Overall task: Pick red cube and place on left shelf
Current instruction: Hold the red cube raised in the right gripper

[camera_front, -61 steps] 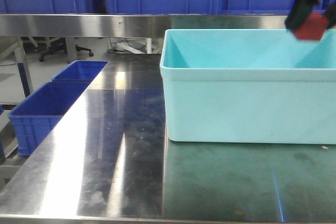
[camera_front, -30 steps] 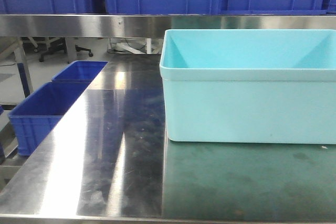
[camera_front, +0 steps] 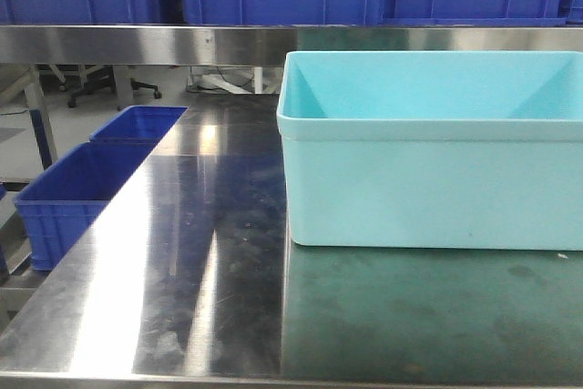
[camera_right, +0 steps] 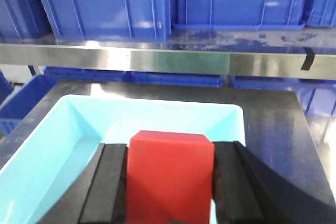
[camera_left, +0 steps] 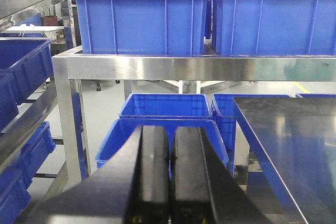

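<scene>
Right end effector (camera_right: 170, 150) is clenched on the red cube (camera_right: 170, 179). Its two black fingers (camera_right: 113, 182) press the cube's L & R sides, and the cube sits square btwn them w/ top and front faces showing. Cube appears only in the right wrist view. It is held up over the open teal bin (camera_right: 47, 150), not on any shelf. Can't tell how far it is above the bin floor.

Beyond the bin runs a steel rail (camera_right: 157, 61) w/ a short strip of black tape (camera_right: 307, 59) near its R end. A row of dark blue crates (camera_right: 105, 3) stands on top of it.

Left end effector (camera_left: 171, 140) is clenched on nothing: fingers nearly touching, only a thin dark slit btwn them. It faces the left shelf (camera_left: 157, 68), a brushed-steel rack w/ flat front rail and an upright post at L. Large blue crates are on its top tier and more sit low underneath. A dark corner of the bench (camera_left: 283, 145) shows at R of that view.

Front view: the bin stands on the shiny steel bench, R half, toward the back. The rail crosses behind it w/ blue crates above. Two open blue floor crates (camera_front: 68, 198) sit low, just L of the bench.

Can't make out any lettering on crates, bin or rail.
</scene>
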Controlling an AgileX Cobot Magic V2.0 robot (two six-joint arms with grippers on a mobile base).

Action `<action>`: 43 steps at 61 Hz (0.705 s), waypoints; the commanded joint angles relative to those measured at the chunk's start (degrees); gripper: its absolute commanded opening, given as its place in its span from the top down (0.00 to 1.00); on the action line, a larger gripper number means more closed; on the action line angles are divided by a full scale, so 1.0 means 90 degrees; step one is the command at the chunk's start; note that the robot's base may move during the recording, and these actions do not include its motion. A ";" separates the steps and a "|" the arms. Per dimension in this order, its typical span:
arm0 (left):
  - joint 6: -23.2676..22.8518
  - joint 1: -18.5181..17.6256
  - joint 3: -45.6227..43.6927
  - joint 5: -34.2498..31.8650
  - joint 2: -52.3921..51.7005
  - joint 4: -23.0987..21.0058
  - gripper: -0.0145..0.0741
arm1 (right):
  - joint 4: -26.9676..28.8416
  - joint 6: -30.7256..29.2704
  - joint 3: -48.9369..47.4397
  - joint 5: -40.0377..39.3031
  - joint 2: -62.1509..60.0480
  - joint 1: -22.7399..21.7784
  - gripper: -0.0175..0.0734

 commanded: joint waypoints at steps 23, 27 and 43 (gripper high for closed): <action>0.0002 -0.0013 0.0156 -0.0566 -0.0109 0.0000 0.72 | -0.0061 -0.0042 0.0555 -0.0898 -0.0847 -0.0014 0.75; 0.0002 -0.0013 0.0156 -0.0566 -0.0109 0.0000 0.72 | -0.0061 -0.0042 0.0555 -0.0929 -0.0841 -0.0014 0.75; 0.0002 -0.0013 0.0156 -0.0566 -0.0109 0.0000 0.72 | -0.0061 -0.0042 0.0555 -0.0855 -0.0841 -0.0014 0.75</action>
